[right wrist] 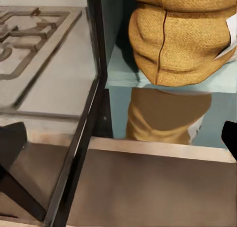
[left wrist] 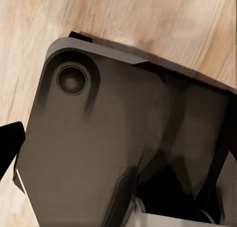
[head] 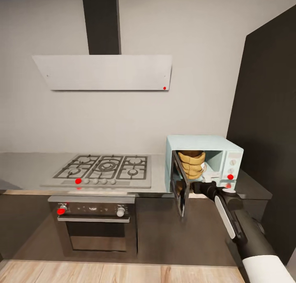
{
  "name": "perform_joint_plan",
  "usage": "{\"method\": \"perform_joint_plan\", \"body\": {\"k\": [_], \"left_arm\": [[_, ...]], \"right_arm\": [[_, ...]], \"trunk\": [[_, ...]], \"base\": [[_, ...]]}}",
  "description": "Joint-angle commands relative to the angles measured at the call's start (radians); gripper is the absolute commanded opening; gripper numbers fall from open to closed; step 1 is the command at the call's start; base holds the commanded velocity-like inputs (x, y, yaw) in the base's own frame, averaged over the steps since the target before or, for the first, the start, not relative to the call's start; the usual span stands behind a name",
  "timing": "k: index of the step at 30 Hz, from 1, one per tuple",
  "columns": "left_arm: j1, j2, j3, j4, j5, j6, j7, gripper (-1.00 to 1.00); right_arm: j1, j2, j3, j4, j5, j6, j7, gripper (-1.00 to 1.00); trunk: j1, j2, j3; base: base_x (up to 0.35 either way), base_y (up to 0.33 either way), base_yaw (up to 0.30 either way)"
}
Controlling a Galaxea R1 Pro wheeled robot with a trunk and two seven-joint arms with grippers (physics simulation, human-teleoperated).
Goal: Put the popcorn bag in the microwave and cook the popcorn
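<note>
Head view: the microwave [head: 213,159] is seen standing on the countertop [head: 24,168], to the right of the gas hob [head: 102,168], and its dark glass door [head: 181,188] is swung open toward the robot. The popcorn bag [head: 192,164] is placed inside the open cavity, upright, with its rolled rim at the top. The right arm [head: 238,221] is stretched toward the front of the microwave, and the right gripper [head: 196,188] is found just beside the lower edge of the open door; whether it is opened or closed cannot be told. An oven [head: 94,221] with silver knobs is built in under the hob, and a hood [head: 102,71] is fixed on the wall above it.

Right wrist view: the bag [right wrist: 182,39] is shown resting on the mint floor of the cavity, and its reflection is seen in the glossy surface below. The door edge [right wrist: 96,88] stands between the bag and the hob [right wrist: 29,39].

Left wrist view: a dark part of the robot body [left wrist: 113,143] is seen over a wooden floor [left wrist: 148,19]. The state of the left gripper cannot be told.
</note>
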Motion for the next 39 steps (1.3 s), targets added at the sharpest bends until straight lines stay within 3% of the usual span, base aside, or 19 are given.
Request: {"method": "perform_joint_plan", "body": {"k": [1,5,12,26,31,39], "left_arm": [[0.0,0.0,0.006,0.0,0.003,-0.002,-0.004,1.0],[0.0,-0.001,0.005,-0.001,0.003,-0.002,-0.004,1.0],[0.0,-0.001,0.005,-0.001,0.003,-0.002,-0.004,1.0],[0.0,-0.001,0.005,-0.001,0.003,-0.002,-0.004,1.0],[0.0,-0.001,0.005,-0.001,0.003,-0.002,-0.004,1.0],[0.0,-0.001,0.005,-0.001,0.003,-0.002,-0.004,1.0]], "right_arm": [[-0.001,0.001,0.001,0.001,-0.011,-0.021,-0.005,1.0],[-0.001,0.003,0.001,0.005,-0.014,-0.093,-0.015,1.0],[-0.001,0.005,0.001,0.058,-0.015,-0.155,-0.109,1.0],[-0.001,0.003,0.0,0.12,-0.013,-0.182,-0.122,1.0],[-0.001,0.003,0.0,0.145,-0.014,-0.236,-0.182,1.0],[-0.001,0.003,-0.002,0.149,-0.015,-0.254,-0.194,1.0]], "trunk": [[0.0,-0.001,-0.001],[0.0,-0.001,-0.001],[0.0,-0.001,-0.001],[0.0,-0.001,-0.001],[0.0,-0.001,-0.001],[0.0,-0.001,-0.001]], "base": [[0.21,0.0,0.0],[0.246,0.0,0.0],[0.249,0.0,0.0],[0.215,0.0,0.0],[0.208,0.0,0.0],[0.208,0.0,0.0]]}}
